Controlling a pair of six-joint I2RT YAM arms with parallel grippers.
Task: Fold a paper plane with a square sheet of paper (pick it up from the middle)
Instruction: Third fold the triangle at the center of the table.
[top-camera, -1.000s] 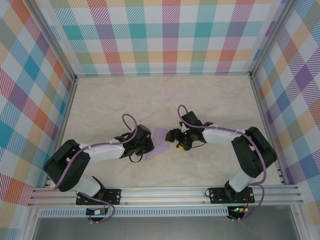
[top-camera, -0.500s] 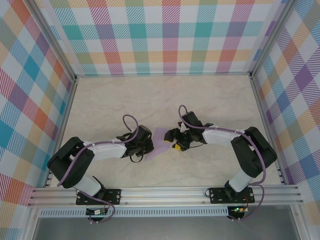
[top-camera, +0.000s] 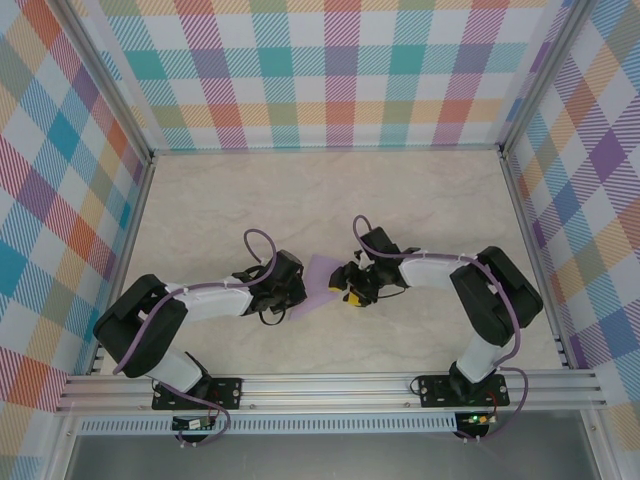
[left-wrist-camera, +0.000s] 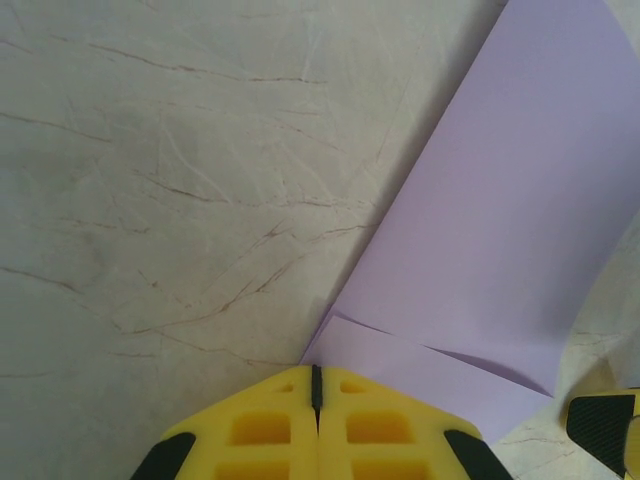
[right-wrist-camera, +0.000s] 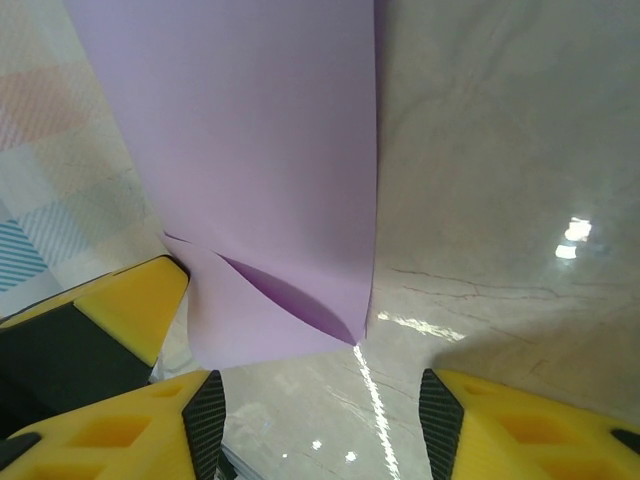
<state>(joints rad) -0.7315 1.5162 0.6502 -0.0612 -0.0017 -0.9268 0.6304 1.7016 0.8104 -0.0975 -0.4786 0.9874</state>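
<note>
Top external view: A marble-patterned table (top-camera: 420, 200) sits inside checked pastel walls (top-camera: 340, 70). Two arms reach in from the near edge and meet at mid-table.
Arms: The white-and-black left arm (top-camera: 210, 300) stretches right. The matching right arm (top-camera: 440, 268) stretches left, with the wrists roughly level.
Task's thing: A thin lilac-purple square sheet of paper (top-camera: 320, 284), partly creased, sits between the two wrists at the table's centre. From above, its longer side runs near to far.
Left gripper (left-wrist-camera: 315, 390): The yellow fingers are pressed tip to tip, and the sheet's corner runs into their seam. This is judged to be a pinch on the paper.
Right gripper (right-wrist-camera: 320, 400): The yellow fingers with black pads (right-wrist-camera: 205, 410) are spread wide with nothing between them. The sheet's lower edge hangs just beyond the gap.
Key relation: The sheet lies left of the right fingers and right of the left ones. It touches the left and is just clear of the right. The next fold likely depends on the free right gripper closing on that loose edge, with the left as anchor.
Left wrist view: A folded-over flap (left-wrist-camera: 420, 375) with a crease crosses the sheet's end by the fingertips. The overhead camera is too far off to resolve it.
Right wrist view: The sheet rises off the table in a curve, with a curled pocket at its foot. The overhead camera flattens this lift.
Step, as judged: The folding is at an early stage, with no dart shape yet.
</note>
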